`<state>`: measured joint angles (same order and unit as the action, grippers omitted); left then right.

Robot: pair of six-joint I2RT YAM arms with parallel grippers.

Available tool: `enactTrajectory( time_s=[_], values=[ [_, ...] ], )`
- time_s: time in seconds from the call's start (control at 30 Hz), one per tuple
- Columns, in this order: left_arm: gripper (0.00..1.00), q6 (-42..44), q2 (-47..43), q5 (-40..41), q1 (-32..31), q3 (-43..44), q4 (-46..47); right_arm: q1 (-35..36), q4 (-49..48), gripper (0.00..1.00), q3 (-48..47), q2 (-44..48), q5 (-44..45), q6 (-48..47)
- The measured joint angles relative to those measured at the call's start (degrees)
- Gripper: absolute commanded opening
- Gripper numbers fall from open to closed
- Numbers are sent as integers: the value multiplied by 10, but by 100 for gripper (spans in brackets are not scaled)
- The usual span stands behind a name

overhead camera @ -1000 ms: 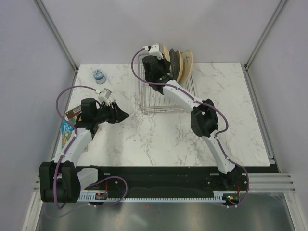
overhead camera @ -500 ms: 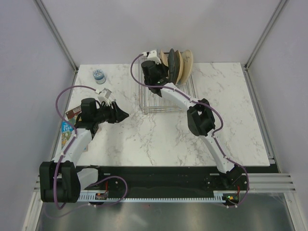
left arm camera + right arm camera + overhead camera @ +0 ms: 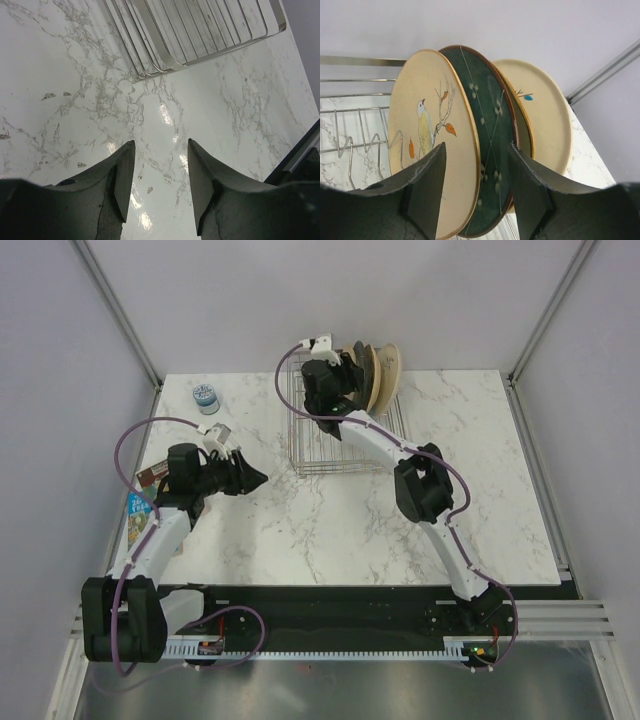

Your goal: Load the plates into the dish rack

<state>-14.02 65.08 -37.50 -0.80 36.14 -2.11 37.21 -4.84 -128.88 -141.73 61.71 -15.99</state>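
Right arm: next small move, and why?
Probably ease the right gripper straight back from the plates, jaws kept open. They stand upright in the dish rack, the fingers are spread and clamp nothing, and the top view shows no plate left on the table.

Left hand [image 3: 160, 144] agape, tucked — right hand [image 3: 477, 147] agape, outstretched.

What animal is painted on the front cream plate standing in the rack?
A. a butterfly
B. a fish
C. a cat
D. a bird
D: in the right wrist view, the front cream plate shows a yellow bird perched on a thin twig with orange leaves.
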Motion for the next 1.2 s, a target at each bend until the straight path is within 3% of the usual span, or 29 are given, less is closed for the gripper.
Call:
enactTrajectory(
  time_s=[0.17,0.23,0.3,0.33,0.37,0.43,0.53,0.67,0.87,1.03,1.2],
  values=[
    [54,0,-19,0,0,0,7,9,-31,64,44,54,9,-41],
    [54,0,-28,0,0,0,10,9,-46,77,55,78,12,-55],
    [57,0,-36,0,0,0,12,11,-62,98,66,107,12,-73],
    [70,0,-40,0,0,0,13,11,-70,98,68,121,11,-82],
    [74,0,-42,1,0,0,14,12,-74,98,72,136,9,-92],
    [99,1,-46,9,0,2,11,13,-83,98,82,166,6,-108],
    [100,7,-47,22,0,19,-10,12,-80,98,114,216,-12,-116],
    [100,19,-47,41,1,67,-39,-8,3,98,162,282,-70,-98],
    [100,42,-35,64,1,152,-69,-98,219,98,218,340,-169,3],
    [100,64,17,75,1,225,-91,-155,388,98,251,340,-169,100],
    [100,80,71,75,1,287,-110,-182,468,98,309,347,-171,174]
  ],
)
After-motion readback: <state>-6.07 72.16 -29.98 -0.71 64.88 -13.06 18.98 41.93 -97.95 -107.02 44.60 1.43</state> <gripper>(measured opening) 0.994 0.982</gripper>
